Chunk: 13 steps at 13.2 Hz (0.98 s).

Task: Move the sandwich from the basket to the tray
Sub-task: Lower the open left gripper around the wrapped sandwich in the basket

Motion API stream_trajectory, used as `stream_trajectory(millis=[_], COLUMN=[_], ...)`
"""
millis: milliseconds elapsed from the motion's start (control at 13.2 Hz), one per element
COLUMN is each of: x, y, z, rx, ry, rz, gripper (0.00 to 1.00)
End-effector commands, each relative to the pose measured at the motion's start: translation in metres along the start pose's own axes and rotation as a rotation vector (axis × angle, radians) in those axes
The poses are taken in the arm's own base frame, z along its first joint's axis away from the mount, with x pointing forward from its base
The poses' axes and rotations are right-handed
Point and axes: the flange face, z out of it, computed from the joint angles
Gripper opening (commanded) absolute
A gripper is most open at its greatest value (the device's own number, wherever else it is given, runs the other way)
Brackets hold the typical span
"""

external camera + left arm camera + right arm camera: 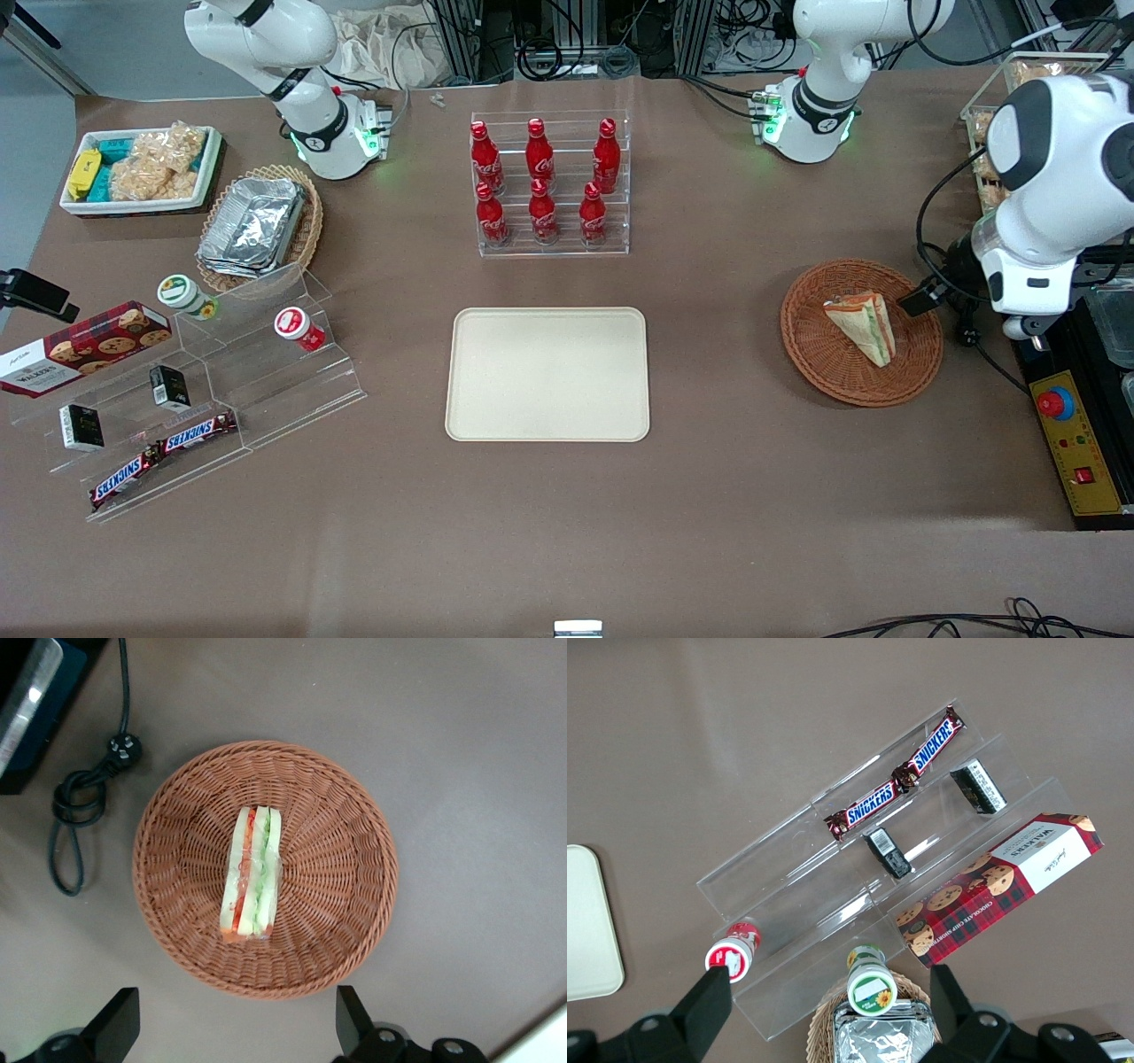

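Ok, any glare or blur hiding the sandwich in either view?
Front view: even light, sandwich sharp in the basket, soft shadows only. Left wrist view: sandwich crisp, slight sheen on its wrap, filling readable; the open gripper hangs above the basket rim, fingers slightly soft.

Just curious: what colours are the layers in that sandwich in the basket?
Pale bread with green and orange-red filling; sandwich shows best in the left wrist view.

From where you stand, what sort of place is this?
Probably a robotics lab dressed up as a snack counter: cola bottles in a rack, cables by the arm bases, and the open claw hovering above a sandwich in its basket.
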Motion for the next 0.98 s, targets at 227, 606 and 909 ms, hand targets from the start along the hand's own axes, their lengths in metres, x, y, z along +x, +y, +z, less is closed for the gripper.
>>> stream_trajectory(millis=[227, 606, 909], x=[-0.009, -0.024, -0.029], y=[-0.019, -0.026, -0.026], z=[0.063, 0.136, 0.182], rx=[-0.024, -0.067, -0.081], ry=[0.005, 0.040, 0.045], rz=[-0.051, -0.045, -0.041], gripper=[1.00, 1.00, 1.00])
